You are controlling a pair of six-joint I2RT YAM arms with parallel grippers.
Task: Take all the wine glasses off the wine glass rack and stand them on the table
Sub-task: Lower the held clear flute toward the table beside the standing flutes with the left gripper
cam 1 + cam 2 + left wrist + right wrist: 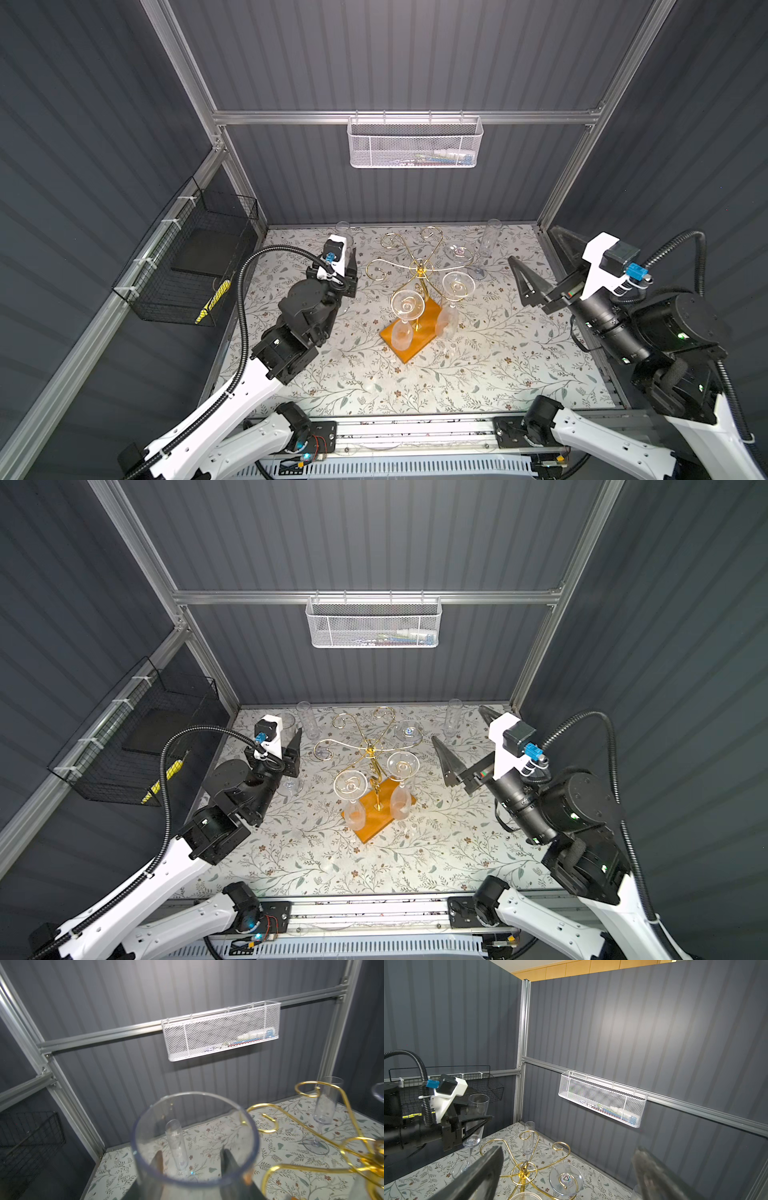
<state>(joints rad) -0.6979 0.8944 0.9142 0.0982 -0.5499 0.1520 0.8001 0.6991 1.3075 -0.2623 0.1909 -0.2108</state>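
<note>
left pincer (483, 1119) clamped on wine glass (477, 1105) bowl, kept upright, clear of wine glass rack (420, 266) — likely for set-down; right pincer (456, 723) spread apart.

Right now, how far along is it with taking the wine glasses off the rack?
Done: the back-left glass and back-right glass stand on the table. In hand: the left gripper is shut on a third wine glass, upright beside the wine glass rack. Still to do: three hanging glasses, upside down on its scroll arms; the right gripper is open, empty.
</note>
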